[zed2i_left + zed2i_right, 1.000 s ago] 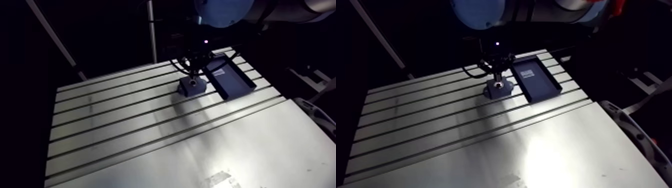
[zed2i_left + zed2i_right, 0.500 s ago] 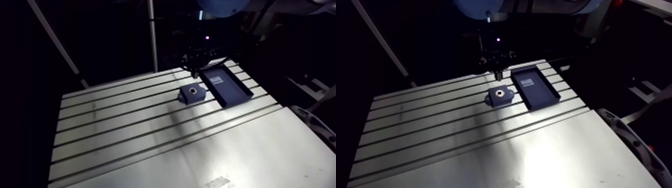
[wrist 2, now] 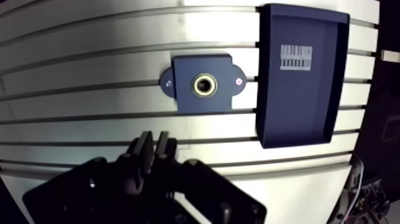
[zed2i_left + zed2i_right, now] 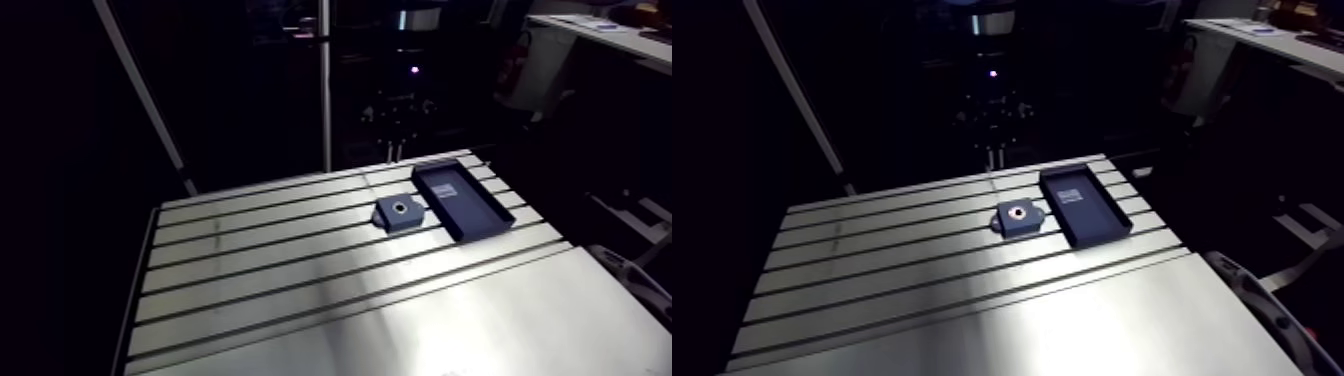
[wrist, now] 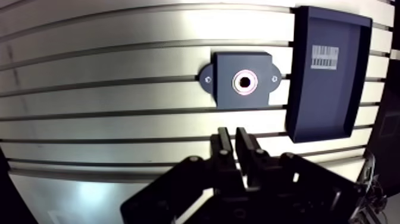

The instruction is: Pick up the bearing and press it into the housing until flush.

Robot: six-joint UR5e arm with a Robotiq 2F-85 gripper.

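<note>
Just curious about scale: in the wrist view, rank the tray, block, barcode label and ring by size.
Largest to smallest:
tray
block
barcode label and ring: they look about alike, so unranked.

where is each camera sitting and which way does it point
Arm view: on the upper link, looking down and across the table at the housing and tray; the pincer hangs small over the far edge.
Wrist view: on the wrist, looking down past the slightly open pincer's fingers at the housing ahead, tray beside it.
Shared: housing, tray and slotted table.
</note>
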